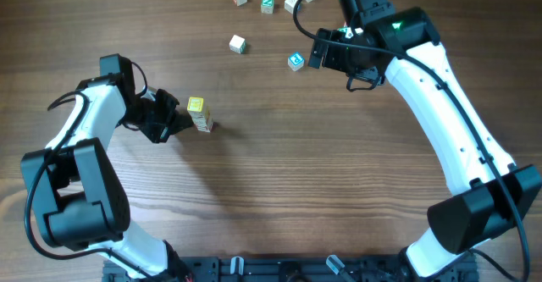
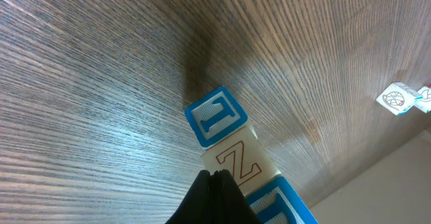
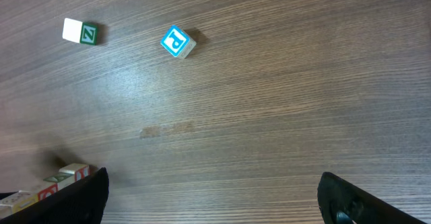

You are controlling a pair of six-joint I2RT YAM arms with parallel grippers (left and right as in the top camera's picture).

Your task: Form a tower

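The tower [image 1: 199, 114] stands left of the table's middle, a slim stack of letter cubes with a pale yellow cube [image 1: 196, 105] on top. My left gripper [image 1: 181, 122] is shut, its tips right beside the stack's lower cubes with nothing between them. In the left wrist view the tower [image 2: 237, 162] shows a blue-framed cube, a red Z cube and another blue cube, and the shut fingertips [image 2: 217, 183] sit against the Z cube. My right gripper [image 1: 337, 62] hangs open and empty at the back right. Its view shows the tower [image 3: 64, 178] at the lower left edge.
Loose letter cubes lie at the back: a blue P cube [image 1: 295, 60] [image 3: 178, 42], a green Z cube [image 1: 237, 43] [image 3: 81, 32], and several more [image 1: 268, 4] near the far edge. Bare wood lies between the open right fingers [image 3: 363, 200].
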